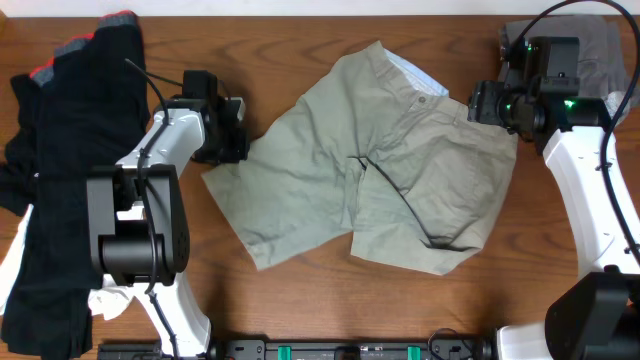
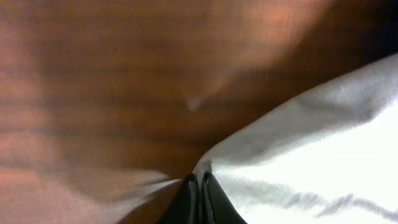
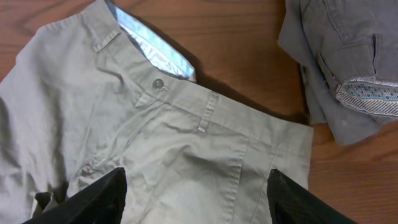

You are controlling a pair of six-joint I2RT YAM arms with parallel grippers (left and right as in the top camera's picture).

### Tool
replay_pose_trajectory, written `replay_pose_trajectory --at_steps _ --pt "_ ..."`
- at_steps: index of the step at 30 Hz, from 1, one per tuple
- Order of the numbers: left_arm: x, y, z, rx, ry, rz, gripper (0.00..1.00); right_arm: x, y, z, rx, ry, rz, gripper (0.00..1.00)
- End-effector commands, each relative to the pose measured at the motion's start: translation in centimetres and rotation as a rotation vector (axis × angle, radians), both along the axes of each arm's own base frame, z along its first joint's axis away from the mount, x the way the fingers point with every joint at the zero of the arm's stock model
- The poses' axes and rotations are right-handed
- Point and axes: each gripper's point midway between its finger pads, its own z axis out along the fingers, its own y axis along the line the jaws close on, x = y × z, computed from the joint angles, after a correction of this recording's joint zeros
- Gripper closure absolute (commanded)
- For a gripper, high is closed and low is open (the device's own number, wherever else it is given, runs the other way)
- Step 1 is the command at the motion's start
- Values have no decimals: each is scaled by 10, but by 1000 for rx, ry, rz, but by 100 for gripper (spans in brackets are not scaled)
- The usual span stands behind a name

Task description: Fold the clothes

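Note:
The khaki shorts [image 1: 380,160] lie spread and rumpled in the middle of the wooden table, waistband toward the far right. My left gripper [image 1: 238,140] sits at the hem corner of the left leg. In the left wrist view its fingers [image 2: 189,202] are pressed together with the pale cloth edge [image 2: 311,137] running into them. My right gripper [image 1: 490,103] hovers open over the waistband. Its fingertips [image 3: 99,199] straddle the khaki cloth [image 3: 155,124] below the button [image 3: 158,83] and the pale blue lining [image 3: 155,46].
Black garments with red-grey trim [image 1: 70,150] are heaped along the left edge, with a white one [image 1: 115,300] showing under the left arm's base. Grey shorts [image 1: 590,45] lie folded at the far right corner, close to the khaki waistband [image 3: 342,62].

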Motion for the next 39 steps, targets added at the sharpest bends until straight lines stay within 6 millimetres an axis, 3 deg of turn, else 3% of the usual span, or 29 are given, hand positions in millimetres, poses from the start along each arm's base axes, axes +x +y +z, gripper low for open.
replay_pose_trajectory --at_steps 1,7,11,12,15,17,22,26,31,39 --pt "25 5 6 8 -94 34 94 1 6 -2 -6 1 23 30" --pt "110 37 59 52 -476 152 94 2 6 -4 -6 2 23 30" --pt "145 49 101 49 -701 176 93 4 6 -16 -2 31 19 30" --pt "150 50 108 46 -736 180 79 5 7 -20 4 43 13 30" --pt "156 48 117 41 -780 179 8 7 13 -33 29 70 23 32" --pt "153 46 113 33 -758 184 2 10 18 -36 46 70 38 34" --pt "137 39 99 -19 -646 204 2 16 22 -30 66 33 55 34" --pt "109 4 104 -179 -532 99 2 16 23 -30 70 35 57 33" --pt "49 -41 101 -314 -310 -36 2 16 22 -30 65 34 62 32" --pt "-47 -73 67 -291 61 -205 2 17 20 -30 50 27 78 30"
